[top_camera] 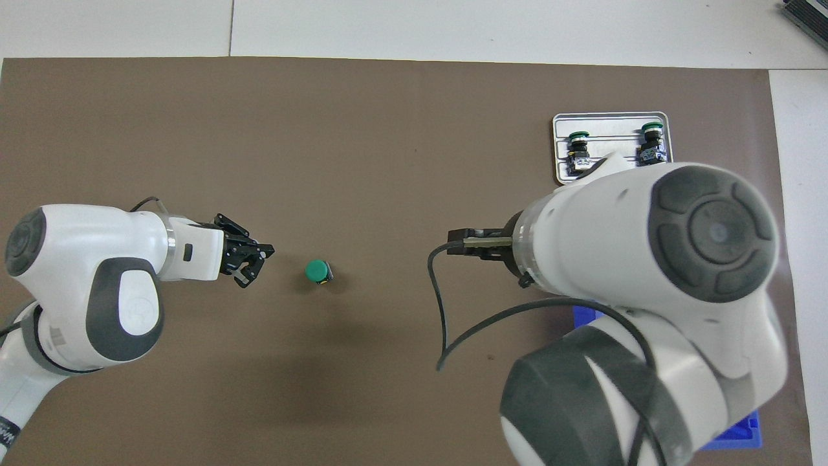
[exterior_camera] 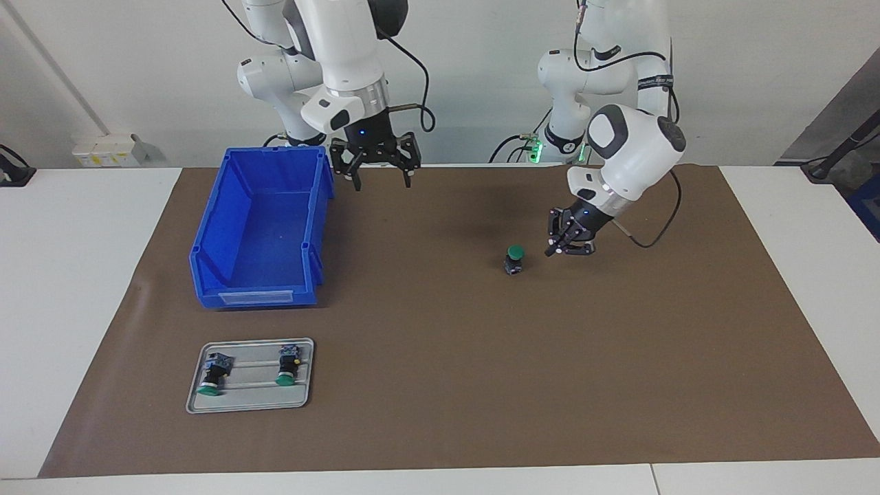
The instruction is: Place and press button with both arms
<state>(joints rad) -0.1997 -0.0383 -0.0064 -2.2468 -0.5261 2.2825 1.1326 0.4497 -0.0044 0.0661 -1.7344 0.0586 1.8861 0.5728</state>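
The button (exterior_camera: 514, 258) (top_camera: 317, 271) stands upright on the brown mat (exterior_camera: 440, 357), green cap up, near the middle. My left gripper (exterior_camera: 550, 251) (top_camera: 262, 255) hangs low beside it, toward the left arm's end of the table. It is shut, holds nothing, and a small gap separates it from the button. My right gripper (exterior_camera: 381, 182) waits raised and open, with nothing in it, over the mat next to the blue bin. In the overhead view its fingers show past the right arm's own body.
An open blue bin (exterior_camera: 253, 297) (top_camera: 737, 433) sits toward the right arm's end. Farther from the robots lies a grey tray (exterior_camera: 251, 377) (top_camera: 611, 120) with two more buttons (exterior_camera: 213, 375) (exterior_camera: 287, 364) on their sides.
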